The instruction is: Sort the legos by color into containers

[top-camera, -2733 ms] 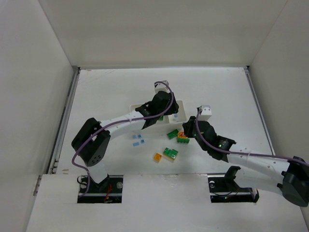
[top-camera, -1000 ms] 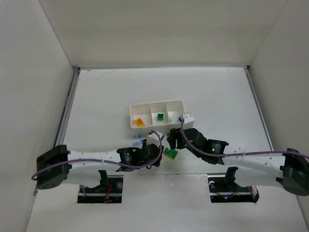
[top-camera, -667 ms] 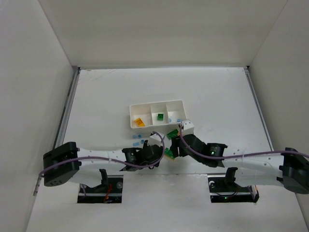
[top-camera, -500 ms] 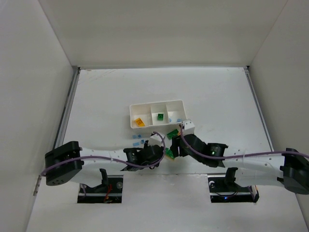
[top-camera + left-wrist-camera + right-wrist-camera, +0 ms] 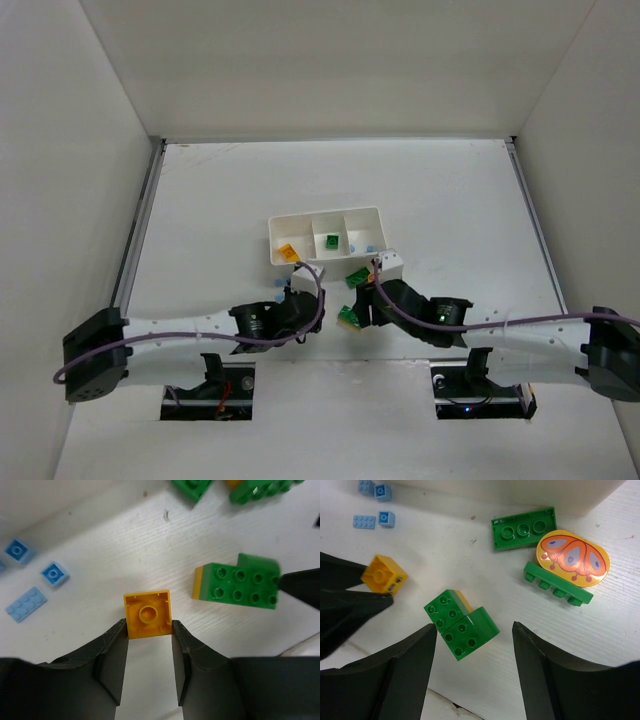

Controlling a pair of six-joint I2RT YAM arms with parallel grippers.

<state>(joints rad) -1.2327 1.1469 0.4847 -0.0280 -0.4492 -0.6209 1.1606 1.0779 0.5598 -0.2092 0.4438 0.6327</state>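
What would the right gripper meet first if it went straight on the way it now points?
Probably the green brick, which lies beyond the right gripper's open fingers; depth is unclear.

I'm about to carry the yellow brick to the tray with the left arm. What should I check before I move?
1. Left end effector touches both sides of the yellow brick: ok.
2. Brick lifted off the table: cannot tell.
3. Right end effector open, short of the green brick, gripping nothing: ok.
4. Left compartment of the tray holds an orange brick, matching colour: ok.
5. Clearance between the two end effectors: cannot tell.
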